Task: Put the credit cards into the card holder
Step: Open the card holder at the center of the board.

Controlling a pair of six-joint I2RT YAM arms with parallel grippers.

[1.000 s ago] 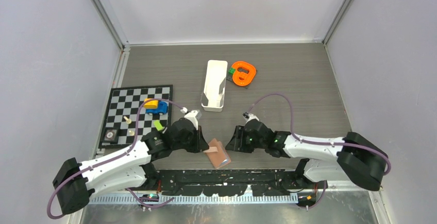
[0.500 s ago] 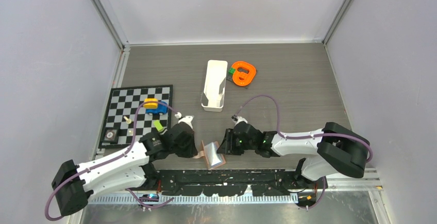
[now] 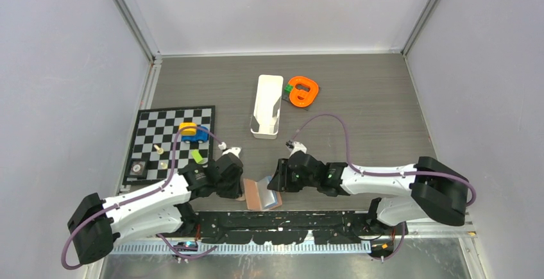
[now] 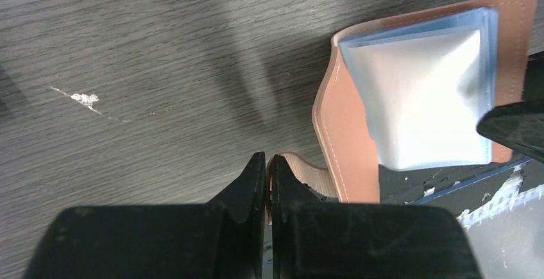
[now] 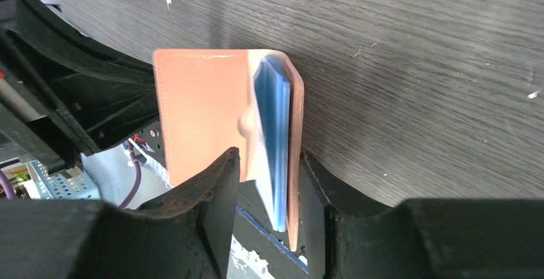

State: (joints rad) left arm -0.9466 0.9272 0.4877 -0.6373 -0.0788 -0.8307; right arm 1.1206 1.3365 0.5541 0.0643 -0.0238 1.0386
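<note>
The card holder [image 3: 255,197] lies well on the near side of the white tray [image 3: 268,99], at the table's near edge. It sits directly between my two grippers, so both arms are about equally near. It is half open. Its fold runs, as I judge, roughly along the same line as the tray's long side.

The left gripper [image 4: 266,161] has its fingers pressed together, and they appear to pinch the thin tan tab of the holder on the side farther from the right arm. The right gripper [image 5: 269,183] stands around the other leaf — one finger inside against the tan cover near the round snap, one outside — but does not grip it.

The holder is tan-brown with pale stitching. Its blue-grey pockets are fanned out and look thin and floppy. I see no card clearly.
</note>
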